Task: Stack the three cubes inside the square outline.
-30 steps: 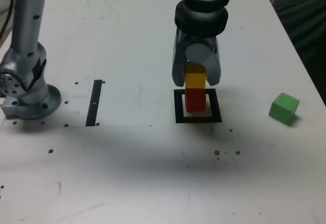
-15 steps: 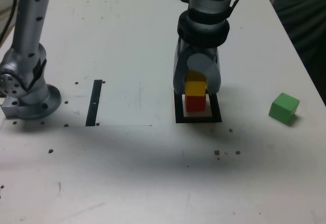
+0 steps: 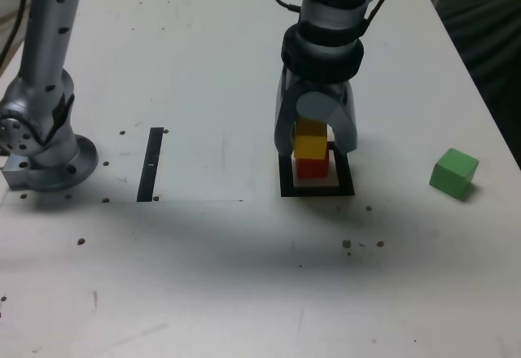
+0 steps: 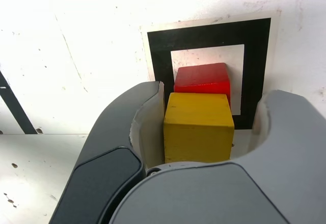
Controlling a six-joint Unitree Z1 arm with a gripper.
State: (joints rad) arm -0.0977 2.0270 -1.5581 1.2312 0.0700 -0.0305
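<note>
The yellow cube point(image 3: 311, 146) sits on top of the red cube point(image 3: 312, 168), which stands inside the square outline point(image 3: 286, 188). My gripper point(image 3: 316, 148) hangs straight down around the yellow cube, with a finger on each side. In the wrist view the yellow cube point(image 4: 198, 132) lies between the fingers of the gripper point(image 4: 214, 98). One finger point(image 4: 127, 117) is against it and a narrow gap shows at the other, so the jaws stand open. The red cube point(image 4: 202, 77) shows below it inside the square outline point(image 4: 257, 56). The green cube point(image 3: 453, 172) lies alone at the exterior view's right.
A narrow black strip point(image 3: 150, 163) lies on the white table at the exterior view's left, beside the arm's base point(image 3: 45, 150). The table's edge runs close behind the green cube at the right. Small dark specks dot the table surface.
The gripper has come down with the yellow cube, setting it on the red cube. Its jaws have since parted from the yellow cube.
</note>
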